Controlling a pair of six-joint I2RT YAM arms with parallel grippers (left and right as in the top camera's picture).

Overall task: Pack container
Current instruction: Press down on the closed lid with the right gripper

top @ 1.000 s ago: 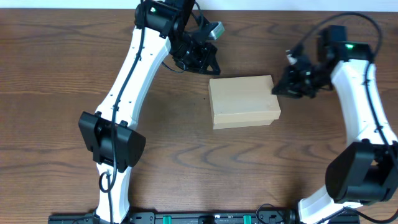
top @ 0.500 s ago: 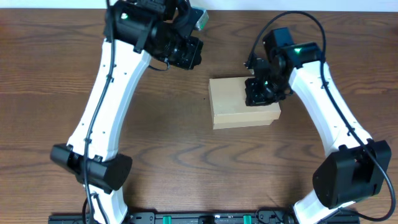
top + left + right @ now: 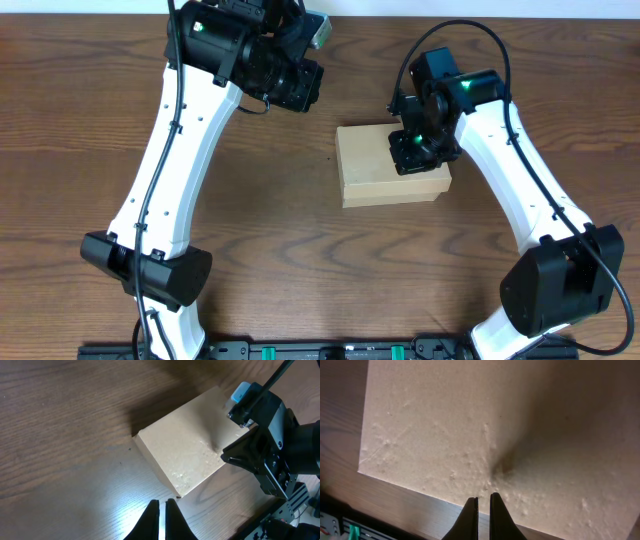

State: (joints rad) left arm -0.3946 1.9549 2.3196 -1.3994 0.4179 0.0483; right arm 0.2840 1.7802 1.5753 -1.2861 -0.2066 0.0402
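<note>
table [image 3: 300, 250]: dark wood grain
box [image 3: 372, 168]: tan, lid down
left gripper [image 3: 162, 505]: closed, empty
right gripper [image 3: 483, 501]: closed, over box

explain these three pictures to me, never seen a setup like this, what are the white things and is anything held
These are two white robot arms at a wooden table: the left arm and the right arm, each ending in two fingers. One picture looks down from above; the other two come from a camera on each wrist, so that arm's own fingers show at the bottom. On the table lies a closed tan cardboard box. The left arm's fingers are shut, over bare wood beside the box. The right arm's fingers are shut, tips over the box's top. Neither holds anything.
</note>
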